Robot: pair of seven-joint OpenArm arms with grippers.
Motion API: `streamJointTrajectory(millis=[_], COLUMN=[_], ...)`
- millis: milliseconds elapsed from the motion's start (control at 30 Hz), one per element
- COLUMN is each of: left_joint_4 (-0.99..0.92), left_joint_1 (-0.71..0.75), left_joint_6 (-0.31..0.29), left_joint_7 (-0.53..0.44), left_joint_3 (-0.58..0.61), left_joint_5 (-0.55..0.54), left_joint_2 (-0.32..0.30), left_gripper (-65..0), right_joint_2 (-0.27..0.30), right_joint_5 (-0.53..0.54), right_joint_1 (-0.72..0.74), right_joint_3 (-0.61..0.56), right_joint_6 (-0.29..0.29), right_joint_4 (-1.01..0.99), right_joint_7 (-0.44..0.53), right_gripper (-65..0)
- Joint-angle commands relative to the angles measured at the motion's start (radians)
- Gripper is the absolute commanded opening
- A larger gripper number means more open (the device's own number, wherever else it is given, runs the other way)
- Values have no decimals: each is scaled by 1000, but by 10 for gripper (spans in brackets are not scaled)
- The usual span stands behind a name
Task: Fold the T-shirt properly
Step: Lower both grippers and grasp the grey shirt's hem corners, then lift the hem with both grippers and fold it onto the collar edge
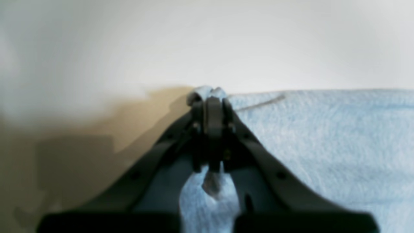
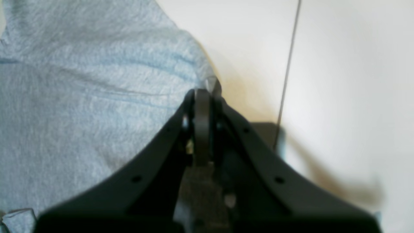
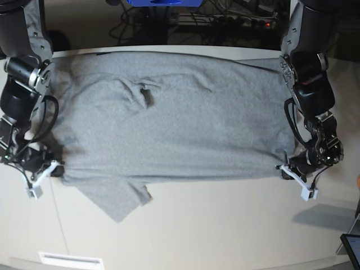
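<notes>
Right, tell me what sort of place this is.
Probably a robotics lab bench: a pale table with a T-shirt spread between two arms, and a tangle of cables behind it.

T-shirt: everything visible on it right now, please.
The T-shirt is light heather-grey knit, plain on the side showing, spread flat across the pale table. It is wrinkled near the upper middle, with one sleeve sticking out at the near edge. The left hand and right hand are each shut on a near corner; the wrist views show fabric bunched between the closed fingers.
</notes>
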Motion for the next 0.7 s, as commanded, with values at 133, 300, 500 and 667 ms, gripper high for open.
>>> streamJointTrajectory(millis=[133, 300, 500, 667], left_joint_4=[81, 157, 317, 432], left_joint_1=[-5, 29, 88, 144], left_joint_6=[-43, -46, -46, -46], left_joint_7=[24, 31, 97, 149], left_joint_3=[-2, 0, 0, 0], left_joint_5=[0, 0, -2, -2], left_joint_2=[-23, -23, -14, -6], left_gripper=[-650, -650, -650, -650], right_joint_2=[21, 6, 3, 3], right_joint_5=[14, 14, 14, 14], right_joint_1=[-2, -33, -62, -80], right_joint_3=[2, 2, 2, 2], right_joint_6=[-5, -5, -5, -5], right_joint_4=[119, 193, 220, 268], right_joint_7=[19, 13, -6, -18], right_gripper=[-647, -647, -647, -647])
